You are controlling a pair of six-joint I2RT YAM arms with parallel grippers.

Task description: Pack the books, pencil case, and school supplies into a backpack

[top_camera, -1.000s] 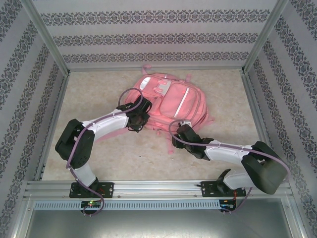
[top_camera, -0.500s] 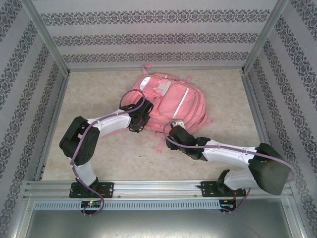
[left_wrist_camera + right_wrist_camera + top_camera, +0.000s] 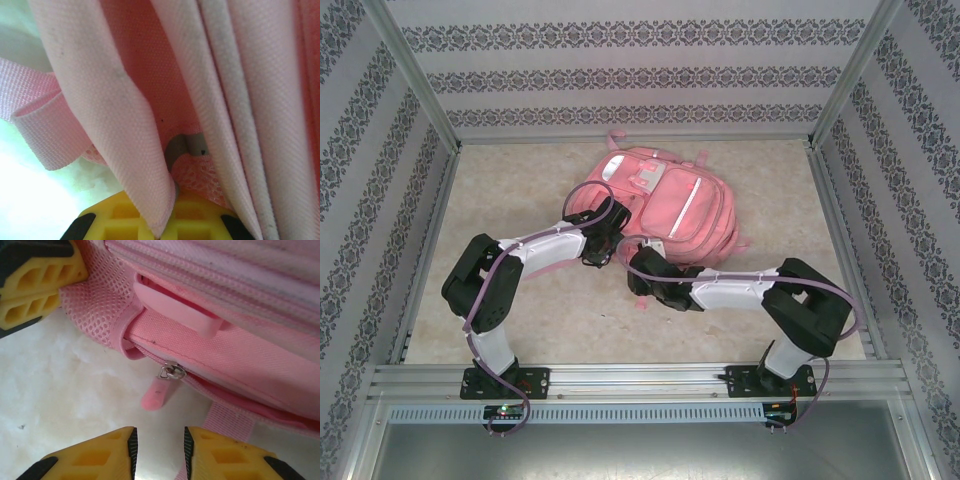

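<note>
Pink backpack (image 3: 670, 200) is lying front-up on the desk (image 3: 500, 200), centre-far in the top view, with left gripper (image 3: 603, 245) and right gripper (image 3: 638, 262) both sitting at its near-left edge. Left wrist: jaws are clamping shut on a fold of backpack fabric. Right wrist: jaws are standing slightly apart, gripping nothing, with the zipper pull (image 3: 156, 394) hanging just ahead of them.

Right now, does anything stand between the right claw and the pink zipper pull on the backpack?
Nothing visible does. The right claw is open over bare table, and the zipper pull hangs from the backpack straight ahead of its gap.
</note>
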